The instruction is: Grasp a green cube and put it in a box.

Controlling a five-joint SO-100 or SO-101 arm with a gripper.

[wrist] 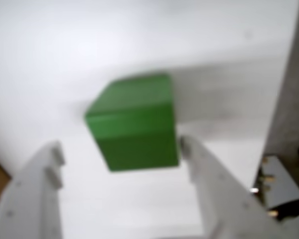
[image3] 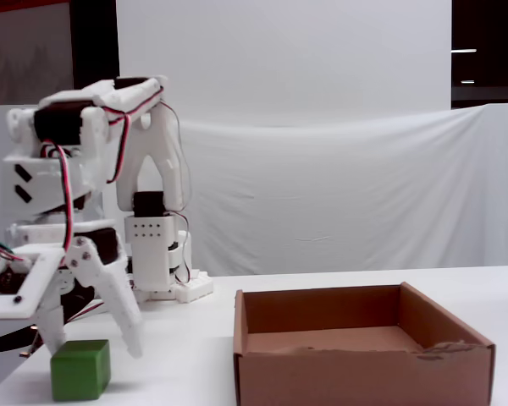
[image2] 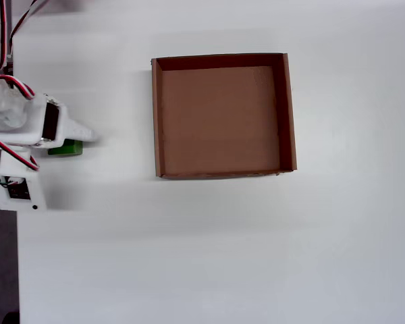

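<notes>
While the green cube (image3: 80, 369) sits on the white bench (image2: 209, 250) at the lower left of the fixed view, the tool (wrist: 120, 150) hangs spread around it, nothing gripped yet, and the box (image2: 288, 108) waits empty at centre frame overhead.
</notes>
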